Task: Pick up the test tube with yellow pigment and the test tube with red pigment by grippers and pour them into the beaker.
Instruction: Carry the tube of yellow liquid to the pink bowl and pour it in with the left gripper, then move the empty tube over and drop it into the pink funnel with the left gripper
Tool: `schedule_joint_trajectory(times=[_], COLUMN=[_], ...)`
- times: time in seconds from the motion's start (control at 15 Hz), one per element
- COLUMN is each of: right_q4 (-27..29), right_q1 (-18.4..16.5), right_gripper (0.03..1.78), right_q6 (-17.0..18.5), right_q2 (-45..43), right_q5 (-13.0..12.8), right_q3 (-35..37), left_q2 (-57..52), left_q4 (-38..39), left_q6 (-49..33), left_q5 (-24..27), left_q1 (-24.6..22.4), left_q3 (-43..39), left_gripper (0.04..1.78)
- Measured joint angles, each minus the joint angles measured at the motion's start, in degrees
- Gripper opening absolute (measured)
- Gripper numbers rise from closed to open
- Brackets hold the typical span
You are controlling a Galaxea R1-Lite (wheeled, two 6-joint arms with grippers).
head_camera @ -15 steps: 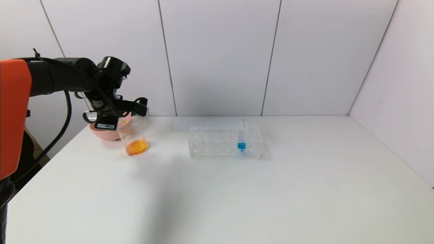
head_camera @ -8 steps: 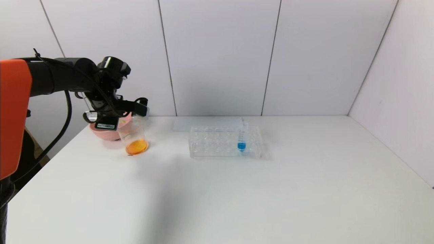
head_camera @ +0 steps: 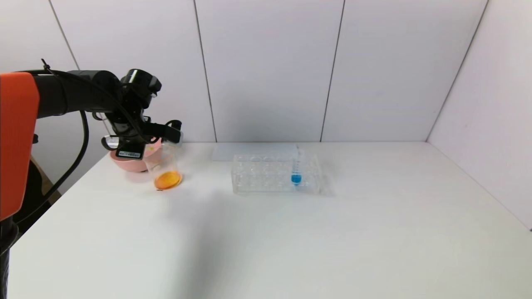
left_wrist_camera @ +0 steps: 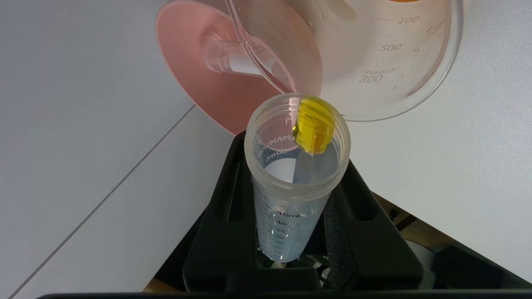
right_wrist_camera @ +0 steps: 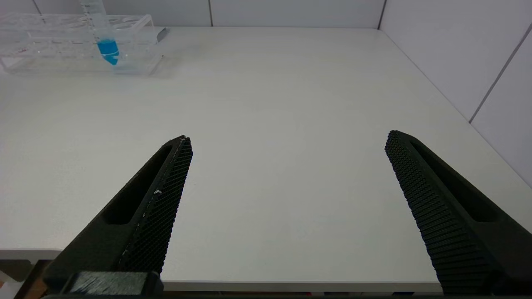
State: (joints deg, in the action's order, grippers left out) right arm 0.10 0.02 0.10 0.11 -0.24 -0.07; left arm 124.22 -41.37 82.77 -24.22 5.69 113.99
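Pouring step in hand. Left gripper point(left_wrist_camera: 297, 216) clamped on test tube with yellow pigment point(left_wrist_camera: 297, 174), tipped at rim of beaker point(left_wrist_camera: 374, 62); orange liquid already inside. Next, likely: steeper tilt to drain. Right gripper point(right_wrist_camera: 286, 207) parked, fingers apart.

Beaker point(head_camera: 165, 168) before bowl point(head_camera: 124, 161), left of tube rack point(head_camera: 275, 173).

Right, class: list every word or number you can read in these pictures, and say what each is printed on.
"100", "200", "APPROX", "300": on the beaker.
"45ml", "40": on the test tube with yellow pigment; the lower marks and the mirrored lettering inside its mouth are unreadable.
White label under the left pincer: too small to read.
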Motion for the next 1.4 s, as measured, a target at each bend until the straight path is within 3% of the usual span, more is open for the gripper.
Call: schedule_joint_trajectory(times=[1.4], right_q4=[0.0], right_q1=[0.0], right_gripper=[1.70], right_q6=[0.0], right_q2=[0.0], right_q5=[0.0], right_q3=[0.0], left_q2=[-1.1], left_q4=[0.2], left_q6=[-2.0], left_q5=[1.4], left_q1=[0.0], left_q3=[0.0], left_gripper=[0.47])
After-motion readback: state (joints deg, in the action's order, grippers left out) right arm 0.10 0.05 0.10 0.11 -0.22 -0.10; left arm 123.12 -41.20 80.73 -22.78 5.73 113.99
